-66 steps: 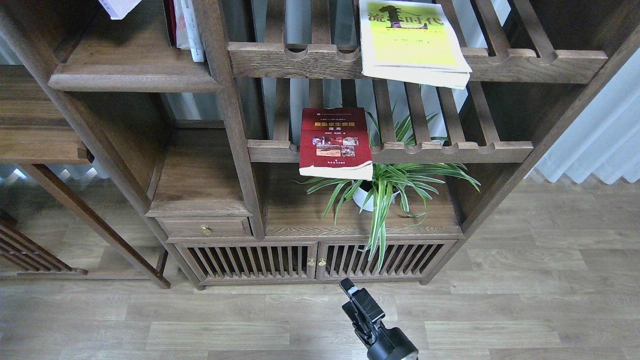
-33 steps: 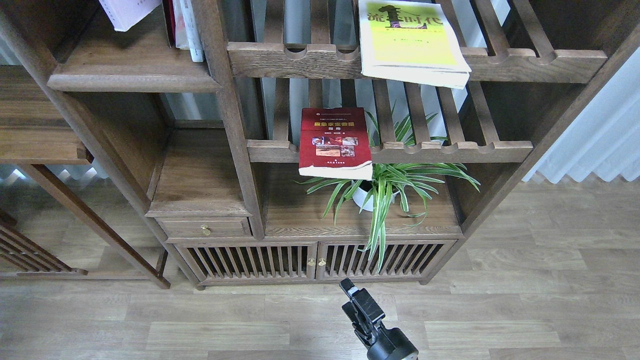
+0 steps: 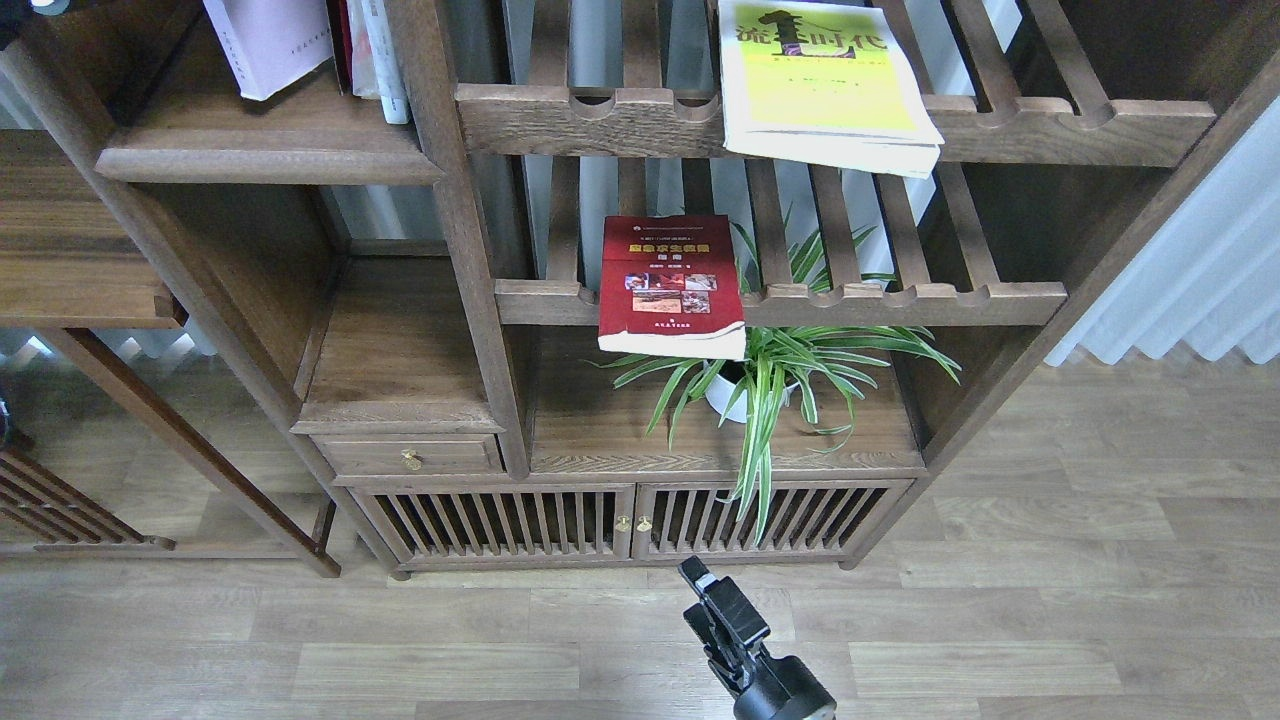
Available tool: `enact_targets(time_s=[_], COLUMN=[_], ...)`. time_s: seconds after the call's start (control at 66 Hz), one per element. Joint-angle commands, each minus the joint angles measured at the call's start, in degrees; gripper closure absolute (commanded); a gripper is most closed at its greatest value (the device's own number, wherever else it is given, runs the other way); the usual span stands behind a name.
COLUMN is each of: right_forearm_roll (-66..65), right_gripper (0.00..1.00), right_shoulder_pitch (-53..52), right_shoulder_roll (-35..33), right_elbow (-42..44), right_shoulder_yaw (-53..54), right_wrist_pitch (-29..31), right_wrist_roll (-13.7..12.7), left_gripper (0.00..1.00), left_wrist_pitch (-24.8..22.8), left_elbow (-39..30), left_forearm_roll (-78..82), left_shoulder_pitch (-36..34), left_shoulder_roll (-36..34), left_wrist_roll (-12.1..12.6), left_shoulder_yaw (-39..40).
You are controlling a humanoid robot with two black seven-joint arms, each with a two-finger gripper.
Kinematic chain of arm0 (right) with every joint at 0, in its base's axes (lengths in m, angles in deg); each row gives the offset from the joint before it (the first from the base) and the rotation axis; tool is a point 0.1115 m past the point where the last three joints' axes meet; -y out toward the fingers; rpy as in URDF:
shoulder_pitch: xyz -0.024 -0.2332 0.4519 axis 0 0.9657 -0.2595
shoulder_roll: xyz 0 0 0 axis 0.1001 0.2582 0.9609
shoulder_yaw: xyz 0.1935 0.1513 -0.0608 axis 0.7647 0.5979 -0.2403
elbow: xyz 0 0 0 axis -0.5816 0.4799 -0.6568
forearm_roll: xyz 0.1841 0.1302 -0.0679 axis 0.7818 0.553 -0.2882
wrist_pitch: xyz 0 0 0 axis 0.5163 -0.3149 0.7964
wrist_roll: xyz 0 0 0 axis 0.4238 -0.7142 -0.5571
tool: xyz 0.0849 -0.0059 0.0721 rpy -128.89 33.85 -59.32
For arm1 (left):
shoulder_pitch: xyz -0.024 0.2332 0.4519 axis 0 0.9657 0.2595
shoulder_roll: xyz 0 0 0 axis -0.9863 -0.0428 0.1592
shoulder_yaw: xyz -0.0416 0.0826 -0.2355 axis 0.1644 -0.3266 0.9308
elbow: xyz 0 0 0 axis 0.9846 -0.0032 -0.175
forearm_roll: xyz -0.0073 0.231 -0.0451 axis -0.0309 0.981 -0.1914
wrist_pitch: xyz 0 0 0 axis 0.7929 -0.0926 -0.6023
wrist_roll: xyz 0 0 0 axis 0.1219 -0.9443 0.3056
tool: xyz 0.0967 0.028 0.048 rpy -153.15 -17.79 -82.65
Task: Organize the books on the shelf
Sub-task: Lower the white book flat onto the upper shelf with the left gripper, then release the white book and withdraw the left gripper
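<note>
A pale lavender-white book (image 3: pixel 268 42) stands upright on the solid dark-brown shelf (image 3: pixel 270 158) at the top left, just left of the upright white-spined books (image 3: pixel 378 55); its top is cut off by the frame. A red book (image 3: pixel 671 285) lies flat on the lower slatted rack, overhanging the front rail. On the upper slatted rack lies a yellow-green book (image 3: pixel 820 85), also overhanging. My right gripper (image 3: pixel 702 582) hangs low over the floor in front of the cabinet, dark and seen side-on, holding nothing. My left gripper is out of view; only a dark bit shows in the top left corner.
A spider plant in a white pot (image 3: pixel 735 395) stands under the red book, its leaves reaching past the rack. Below are a small drawer (image 3: pixel 410 458) and slatted cabinet doors (image 3: pixel 630 520). A white curtain (image 3: pixel 1190 290) hangs at the right.
The lavender book has come down into view and now reaches the solid shelf. A dark bit has appeared in the top left corner. The right arm and the other books have not moved.
</note>
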Motion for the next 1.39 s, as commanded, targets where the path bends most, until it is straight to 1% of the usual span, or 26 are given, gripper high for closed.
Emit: enact_targets(time_s=[0.0,0.136,0.485,0.621,0.727,0.773,0.833,0.924,0.985,1.136,1.379], right_forearm_roll=[0.1,0.6,0.8,0.8,0.8,0.8,0.8,0.9,0.9,0.8,0.9], right_gripper=[0.02,0.02,0.02,0.02,0.02,0.02,0.02,0.02,0.02,0.02,0.02], right_shoulder_pitch=[0.0,0.0,0.0,0.0,0.0,0.0,0.0,0.0,0.0,0.0,0.1], right_shoulder_roll=[0.0,0.0,0.0,0.0,0.0,0.0,0.0,0.0,0.0,0.0,0.0], right_elbow=[0.0,0.0,0.0,0.0,0.0,0.0,0.0,0.0,0.0,0.0,0.0], right_shoulder_yaw=[0.0,-0.1,0.0,0.0,0.0,0.0,-0.1,-0.1,-0.1,0.0,0.0], right_wrist_pitch=[0.0,0.0,0.0,0.0,0.0,0.0,0.0,0.0,0.0,0.0,0.0], right_wrist_roll=[0.0,0.0,0.0,0.0,0.0,0.0,0.1,0.1,0.1,0.2,0.2], left_gripper=[0.86,0.82,0.82,0.79,0.68,0.66,0.58,0.53,0.52,0.34,0.31], left_wrist_pitch=[0.4,0.6,0.7,1.0,1.5,1.9,2.5,2.7,2.7,3.9,4.9], left_elbow=[0.3,0.5,0.5,0.5,0.4,0.4,0.3,0.2,0.2,-0.5,-0.9], left_forearm_roll=[0.0,-0.1,0.0,-0.1,0.0,-0.1,0.0,0.0,0.0,-0.1,-0.1], left_shoulder_pitch=[0.1,-0.1,-0.5,-0.6,-0.7,-0.7,-0.7,-0.8,-0.9,-1.3,-5.4], left_shoulder_roll=[0.1,0.1,1.2,1.7,2.1,2.0,2.0,2.0,1.9,1.8,2.1], left_wrist_roll=[0.0,0.0,0.0,0.0,0.0,0.0,0.0,0.0,0.0,0.0,0.0], left_shoulder_yaw=[0.2,0.3,0.3,0.3,0.3,0.2,0.2,0.1,0.1,0.4,0.5])
